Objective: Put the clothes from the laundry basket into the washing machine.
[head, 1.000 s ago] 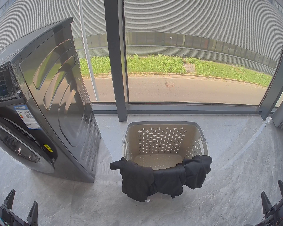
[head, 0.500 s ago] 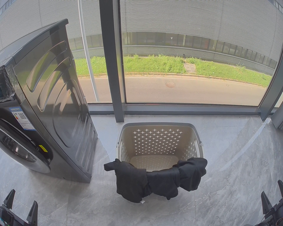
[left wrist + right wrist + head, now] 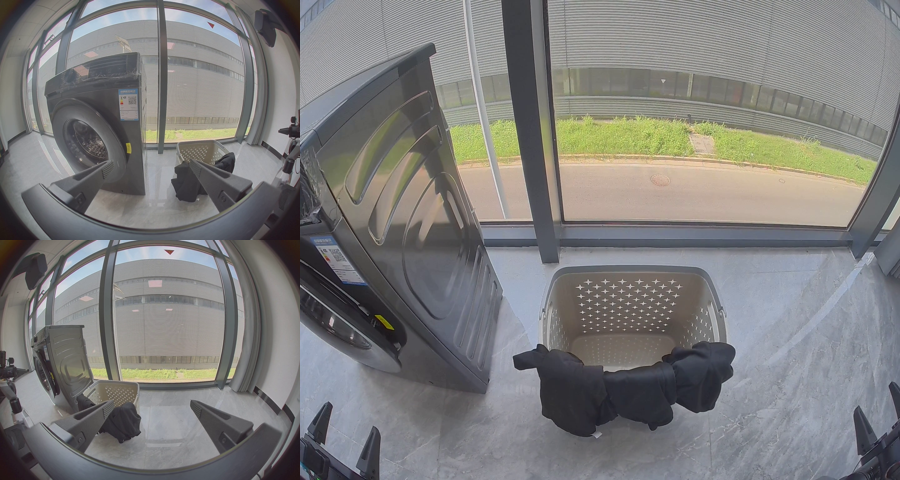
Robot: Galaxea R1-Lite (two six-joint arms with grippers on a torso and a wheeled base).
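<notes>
A beige perforated laundry basket [image 3: 631,306] stands on the floor before the window. Black clothes [image 3: 625,387] hang over its near rim, spilling outward; they also appear as black clothes [image 3: 187,184] and black clothes [image 3: 123,421] in the wrist views. The dark washing machine [image 3: 394,219] stands at the left, its round glass door [image 3: 86,142] facing away from the basket. My left gripper [image 3: 345,434] sits open at the lower left corner, well short of the basket. My right gripper [image 3: 878,412] is open at the lower right corner, also apart from it.
A floor-to-ceiling window with a dark pillar [image 3: 528,125] runs behind the basket. Grey marble floor [image 3: 800,350] lies open to the right of the basket and between it and my grippers. A curtain [image 3: 250,343] hangs at the right wall.
The head view has shifted: machine and basket slide left and slightly lower in the picture, so the camera moved. Both grippers hold the same spots and stay open.
</notes>
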